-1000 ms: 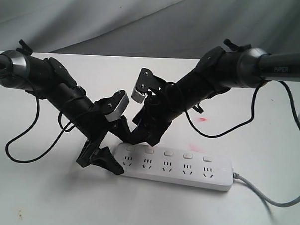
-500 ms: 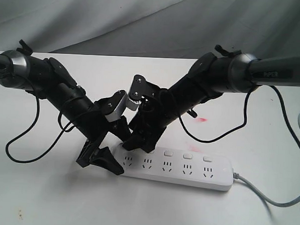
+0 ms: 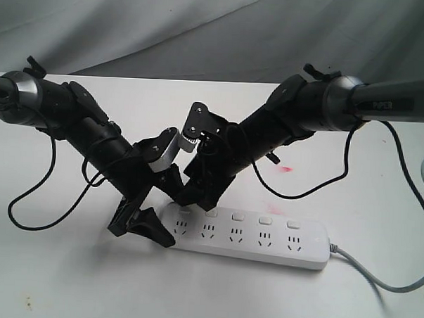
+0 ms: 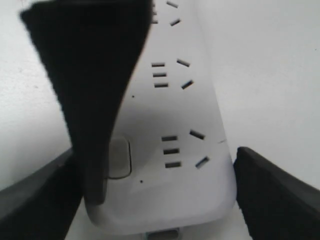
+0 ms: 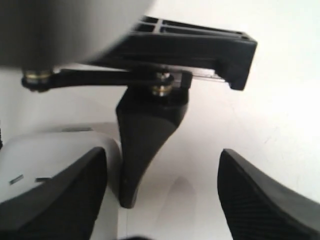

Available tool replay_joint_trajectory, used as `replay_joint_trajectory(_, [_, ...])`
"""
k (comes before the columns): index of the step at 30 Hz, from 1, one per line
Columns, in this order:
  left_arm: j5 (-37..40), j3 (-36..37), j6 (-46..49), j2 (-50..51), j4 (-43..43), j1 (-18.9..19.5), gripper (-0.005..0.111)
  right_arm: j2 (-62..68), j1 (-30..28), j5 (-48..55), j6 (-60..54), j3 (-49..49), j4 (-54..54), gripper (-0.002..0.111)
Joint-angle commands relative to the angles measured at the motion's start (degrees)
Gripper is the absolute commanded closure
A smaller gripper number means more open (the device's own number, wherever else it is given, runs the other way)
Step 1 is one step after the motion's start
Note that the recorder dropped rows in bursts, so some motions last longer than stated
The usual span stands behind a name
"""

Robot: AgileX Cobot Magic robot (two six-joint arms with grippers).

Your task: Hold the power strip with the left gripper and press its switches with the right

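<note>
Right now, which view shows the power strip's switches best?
The exterior view: the switches run along the whole power strip. The left wrist view shows one end with one switch half hidden by a black finger; the right wrist view only a corner.

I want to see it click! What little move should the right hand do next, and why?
Probably nudge the right hand sideways onto the end switch, then press. Its fingertip looks just beside that switch, while the left hand grips the power strip.
</note>
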Motion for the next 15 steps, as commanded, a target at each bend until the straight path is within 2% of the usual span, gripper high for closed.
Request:
replay_joint_trajectory(1, [-0.01,0.23,-0.16,0.11,-0.07,-0.33,0.107,-0.15,-0.03,0.32,0.4,-0.19,-2.38,0.049])
replay_joint_trajectory(6, [-0.01,0.23,-0.16,0.11,-0.07,-0.33,0.107,-0.15,-0.03,0.49,2.43,-0.19,-3.95,0.049])
replay_joint_trajectory(15, [-0.01,0.23,-0.16,0.11,-0.07,-0.33,0.107,-1.63,-0.03,1.78,2.61,-0.19,-0.18,0.049])
